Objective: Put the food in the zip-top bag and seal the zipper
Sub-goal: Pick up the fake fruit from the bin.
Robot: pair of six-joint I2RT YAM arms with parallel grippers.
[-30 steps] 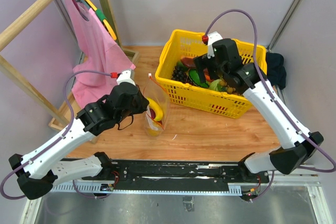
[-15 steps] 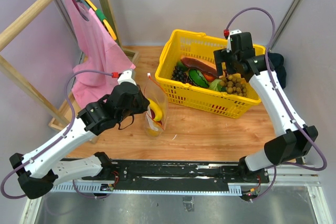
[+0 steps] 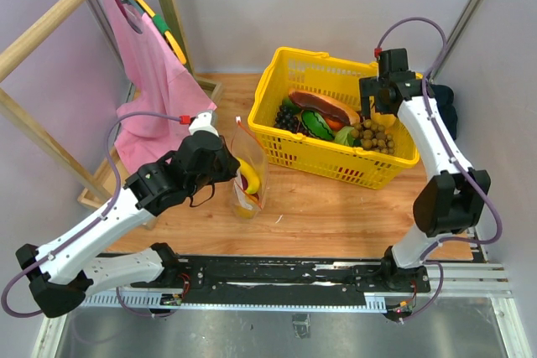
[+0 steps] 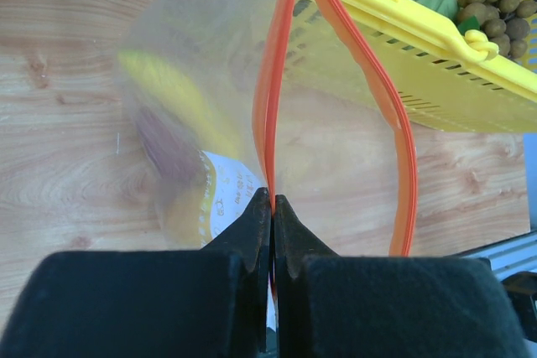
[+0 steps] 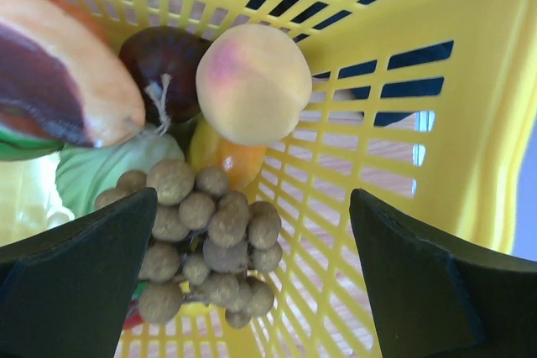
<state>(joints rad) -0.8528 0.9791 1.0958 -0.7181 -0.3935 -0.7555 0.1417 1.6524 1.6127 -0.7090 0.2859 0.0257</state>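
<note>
Two arms work at separate places on the table (image 3: 336, 211). Left gripper (image 4: 270, 200): jaws closed, pinching one side of the zipper (image 4: 270, 81) partway along its length, with the red-orange strip running straight up out of the fingertips. The other side of the strip bows away to the right, so the mouth of the bag (image 3: 252, 165) stands open. The bag is upright on the wood just left of the basket (image 3: 336, 165), its mouth uppermost. Through the clear plastic the top view shows a yellow piece (image 3: 248, 177); in the left wrist view the contents are a blur of yellow and purplish colour, and a printed label shows low in the bag.

Right gripper (image 5: 253, 199): fingers spread wide and holding nothing, poised over the right end of the basket. Between and below the fingers lie the balls (image 5: 210, 236), a tan-brown cluster on the basket floor. The peach (image 5: 253, 81) sits just beyond the cluster, against the far wall, resting on an orange piece (image 5: 222, 157). A dark brown piece (image 5: 164, 60) touches the peach on its left, and the roll (image 5: 59, 81) lies further left over a pale green piece (image 5: 105, 165). Whether the fingers touch any food cannot be told
</note>
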